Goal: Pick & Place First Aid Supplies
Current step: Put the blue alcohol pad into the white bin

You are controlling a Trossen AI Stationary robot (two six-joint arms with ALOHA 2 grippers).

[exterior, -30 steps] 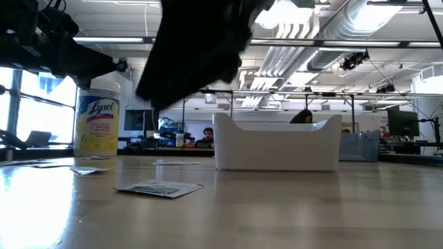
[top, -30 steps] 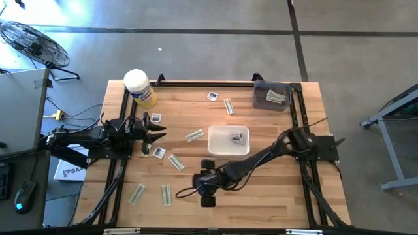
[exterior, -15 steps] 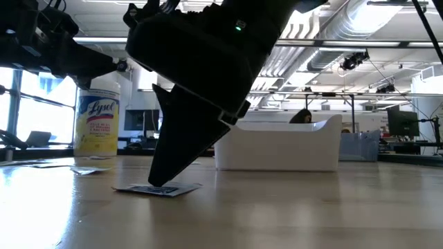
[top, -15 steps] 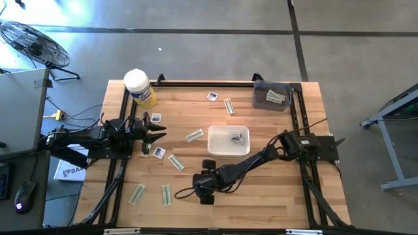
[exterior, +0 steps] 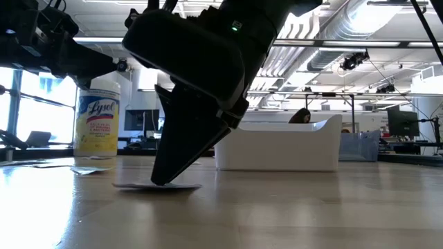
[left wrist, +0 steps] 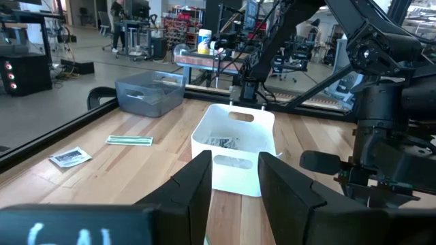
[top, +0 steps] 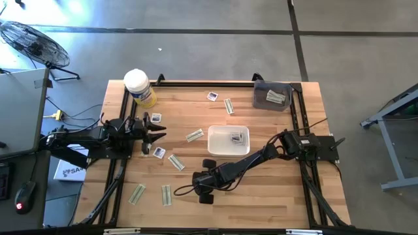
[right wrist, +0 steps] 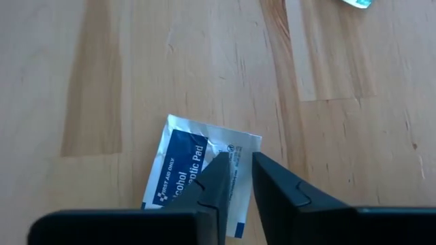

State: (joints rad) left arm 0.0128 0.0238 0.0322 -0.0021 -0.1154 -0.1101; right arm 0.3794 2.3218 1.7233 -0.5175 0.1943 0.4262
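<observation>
A: Which step is running?

B: The pick. The right gripper [right wrist: 235, 170] is pressing its tips down on a pad packet [right wrist: 204, 173] lying flat on the table [top: 261, 196], near the front edge and left of the tray [top: 228, 140]. The fingers are standing close together with a thin gap, pinching at the packet's edge; a firm hold is not yet confirmed.

A: And the left gripper [left wrist: 231, 180]?

B: It is waiting at the table's left side, fingers partly spread, holding nothing.

A: What is the next move calling for?

B: Likely a straight lift, checking that the packet is coming up, then a carry right and far to the tray, where other packets are lying.
</observation>
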